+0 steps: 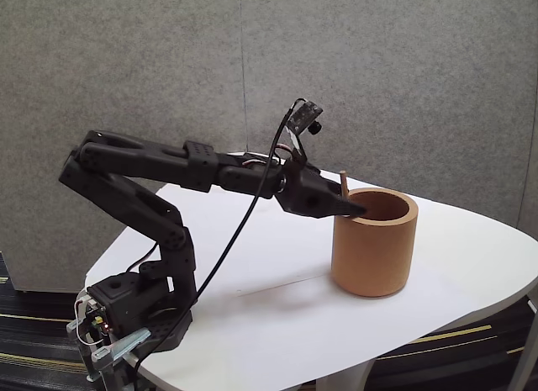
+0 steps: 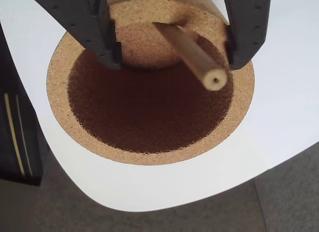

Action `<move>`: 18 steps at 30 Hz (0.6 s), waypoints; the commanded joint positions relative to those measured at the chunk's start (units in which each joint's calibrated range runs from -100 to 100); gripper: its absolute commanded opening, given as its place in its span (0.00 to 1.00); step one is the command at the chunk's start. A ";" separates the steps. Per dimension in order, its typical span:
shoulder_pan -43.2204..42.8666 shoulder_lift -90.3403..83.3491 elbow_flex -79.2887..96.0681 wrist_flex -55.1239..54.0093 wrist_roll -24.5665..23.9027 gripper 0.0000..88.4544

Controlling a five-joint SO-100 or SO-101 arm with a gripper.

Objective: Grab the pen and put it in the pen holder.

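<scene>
Pen (image 2: 192, 53), a thin tan wooden stick, stands inside the cork pen holder (image 2: 149, 154) in the wrist view, leaning against the wall at about one o'clock, its cut end pointing up at the camera. The black gripper (image 2: 172, 57) hangs over the cup mouth with its fingers (image 2: 102, 37) spread wide on either side of the stick, gripping nothing. In the fixed view the pen tip (image 1: 343, 182) pokes above the cup's far rim (image 1: 395, 198), which sits on a white table (image 1: 277, 265).
</scene>
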 commanded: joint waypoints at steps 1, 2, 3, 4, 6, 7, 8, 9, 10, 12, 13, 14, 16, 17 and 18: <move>-0.48 -0.64 -6.77 -0.59 -0.06 0.36; -0.55 -0.64 -8.48 -0.34 -0.06 0.36; -0.63 -0.64 -10.56 -0.25 -0.06 0.36; -0.63 -0.40 -12.91 -0.25 -0.06 0.36; -0.63 -0.32 -17.78 -0.25 -0.06 0.36; -0.63 -0.23 -20.58 -0.17 -0.06 0.36; -0.63 -0.07 -22.92 -0.17 -0.06 0.36; -0.55 0.01 -25.36 -0.17 -0.06 0.36; -0.55 0.17 -27.17 -0.17 -0.06 0.36; -0.48 0.17 -29.78 -0.17 -0.11 0.36; -0.55 0.17 -31.41 -0.17 -0.11 0.36; -0.77 0.17 -33.03 -0.17 -0.11 0.36; -0.92 0.17 -37.00 -0.17 -0.11 0.36; -1.80 0.17 -39.08 -0.17 -0.11 0.36; -2.90 0.17 -40.97 -0.17 -0.11 0.36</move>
